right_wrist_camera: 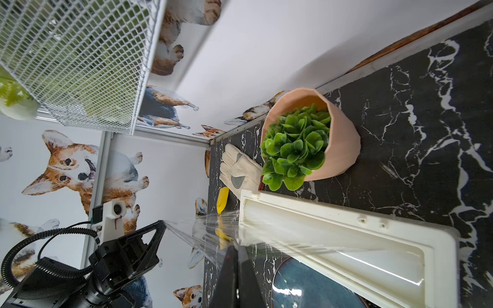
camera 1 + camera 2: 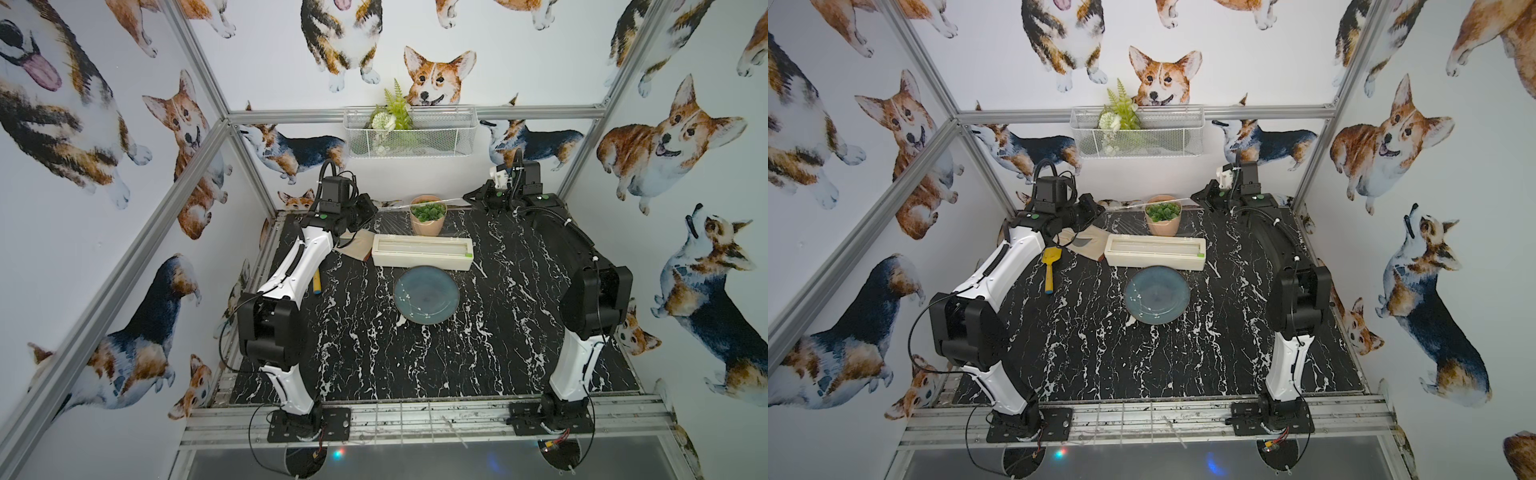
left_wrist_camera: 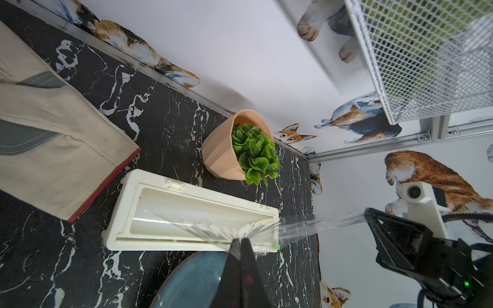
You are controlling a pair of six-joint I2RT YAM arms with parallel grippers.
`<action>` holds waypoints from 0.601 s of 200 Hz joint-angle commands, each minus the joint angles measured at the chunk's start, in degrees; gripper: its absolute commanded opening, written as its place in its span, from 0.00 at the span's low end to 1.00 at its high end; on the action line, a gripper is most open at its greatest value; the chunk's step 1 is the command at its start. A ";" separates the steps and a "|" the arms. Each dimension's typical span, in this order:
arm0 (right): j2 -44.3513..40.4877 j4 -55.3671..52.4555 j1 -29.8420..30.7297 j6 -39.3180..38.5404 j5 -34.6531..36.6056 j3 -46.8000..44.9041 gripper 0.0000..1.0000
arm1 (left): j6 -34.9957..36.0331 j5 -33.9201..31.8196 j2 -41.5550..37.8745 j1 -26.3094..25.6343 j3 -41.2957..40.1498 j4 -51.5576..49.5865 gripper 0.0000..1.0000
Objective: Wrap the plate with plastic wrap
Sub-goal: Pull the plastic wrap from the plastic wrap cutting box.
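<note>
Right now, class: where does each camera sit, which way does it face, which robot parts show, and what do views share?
Top views: high over the near edge, looking down on the table; left arm and right arm show.
Left wrist: on that arm, facing past left fingers to the dispenser box and right fingers.
Right wrist: on that arm, facing past right fingers to the left fingers.
Shared: both wrist views show the plastic wrap, plate, pot.

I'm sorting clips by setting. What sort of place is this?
Probably a robot lab cell staged as a kitchen counter: an aluminium frame carries corgi-print walls, and the left arm and right arm are bolted to a rail at a marble-look tabletop with a plate.
</note>
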 commanded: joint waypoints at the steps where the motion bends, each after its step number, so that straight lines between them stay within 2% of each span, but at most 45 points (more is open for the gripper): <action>1: 1.36 -2.82 -0.19 -1.12 0.09 2.90 0.00 | 1.61 -3.97 -2.44 0.31 0.37 -0.29 0.00; 20: 0.61 -4.11 0.43 -0.75 0.03 2.64 0.00 | 2.54 -3.36 -3.58 0.35 -0.17 -0.79 0.00; 81: -12.00 -3.49 3.82 -0.40 4.80 -10.25 0.00 | 6.75 -0.67 -4.51 0.35 0.09 -5.07 0.00; 120: -12.10 -8.94 3.58 -2.60 6.61 -5.22 0.00 | 6.28 -0.18 -4.38 0.35 2.87 -5.40 0.00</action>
